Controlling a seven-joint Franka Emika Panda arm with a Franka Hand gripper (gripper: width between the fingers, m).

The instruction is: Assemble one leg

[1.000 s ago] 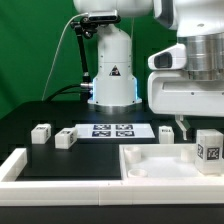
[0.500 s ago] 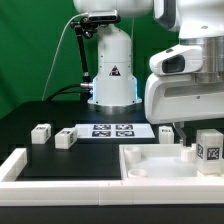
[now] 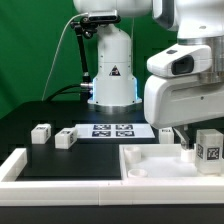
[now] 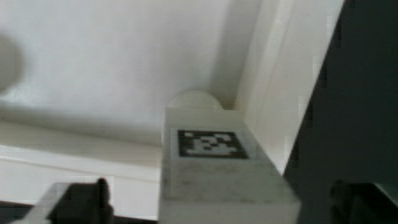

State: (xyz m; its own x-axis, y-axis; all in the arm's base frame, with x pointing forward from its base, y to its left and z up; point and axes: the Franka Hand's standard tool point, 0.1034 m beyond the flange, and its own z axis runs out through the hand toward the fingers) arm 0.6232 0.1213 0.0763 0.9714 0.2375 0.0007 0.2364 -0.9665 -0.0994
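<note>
A leg, a small white block with a marker tag, stands at the exterior view's right, by the large flat white tray-like part. My gripper hangs low right beside it, one finger showing. In the wrist view the leg sits between my gripper's two dark fingers, with gaps on both sides, so the jaws stand open around it. Two more legs stand at the exterior view's left.
The marker board lies in the middle, before the robot's base. Another small white block sits behind the tray-like part. A white raised border runs along the front left.
My gripper has turned, staying at about the same height by the leg at the right. The other parts have not moved.
</note>
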